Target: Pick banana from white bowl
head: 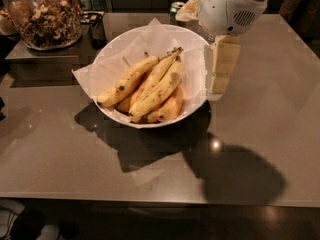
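Several ripe yellow bananas lie side by side in the white bowl (118, 117), on crinkled white paper (116, 64). One long curved banana (160, 88) lies on top, another (127, 80) to its left. A shorter orange-tinted fruit (173, 109) sits under them at the front. My gripper (218, 90) hangs down from the white wrist (229, 6), just outside the bowl's right rim and higher than it. It holds nothing that I can see.
A glass jar of nuts (47, 14) stands on a dark raised ledge (45, 59) at the back left, with a dark cup (97, 31) beside it. A can (176, 6) stands behind the bowl. The table's front edge (150, 201) runs along the bottom.
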`<state>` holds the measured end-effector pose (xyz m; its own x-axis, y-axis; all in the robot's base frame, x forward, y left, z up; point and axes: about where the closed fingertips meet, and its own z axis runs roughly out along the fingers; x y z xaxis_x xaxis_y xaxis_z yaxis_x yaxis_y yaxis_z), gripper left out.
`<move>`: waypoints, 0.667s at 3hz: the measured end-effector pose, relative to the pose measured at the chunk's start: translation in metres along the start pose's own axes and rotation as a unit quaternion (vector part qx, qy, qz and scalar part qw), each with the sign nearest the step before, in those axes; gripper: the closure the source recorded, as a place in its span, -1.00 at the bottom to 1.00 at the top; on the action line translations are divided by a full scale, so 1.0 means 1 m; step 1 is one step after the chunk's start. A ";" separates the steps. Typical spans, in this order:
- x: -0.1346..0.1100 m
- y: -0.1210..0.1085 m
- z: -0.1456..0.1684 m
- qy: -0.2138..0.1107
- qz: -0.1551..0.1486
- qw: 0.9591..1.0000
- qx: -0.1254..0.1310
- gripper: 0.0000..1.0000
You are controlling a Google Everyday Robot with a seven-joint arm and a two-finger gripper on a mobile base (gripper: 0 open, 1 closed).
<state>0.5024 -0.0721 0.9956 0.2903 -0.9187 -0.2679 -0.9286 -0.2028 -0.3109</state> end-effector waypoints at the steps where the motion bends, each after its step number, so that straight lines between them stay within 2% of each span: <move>1: 0.006 -0.004 -0.001 -0.018 0.025 0.999 0.007 -1.00; 2: 0.003 -0.026 0.008 -0.069 0.026 0.997 0.006 -1.00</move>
<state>0.5292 -0.0667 0.9959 0.2709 -0.8723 -0.4071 -0.9407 -0.1502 -0.3042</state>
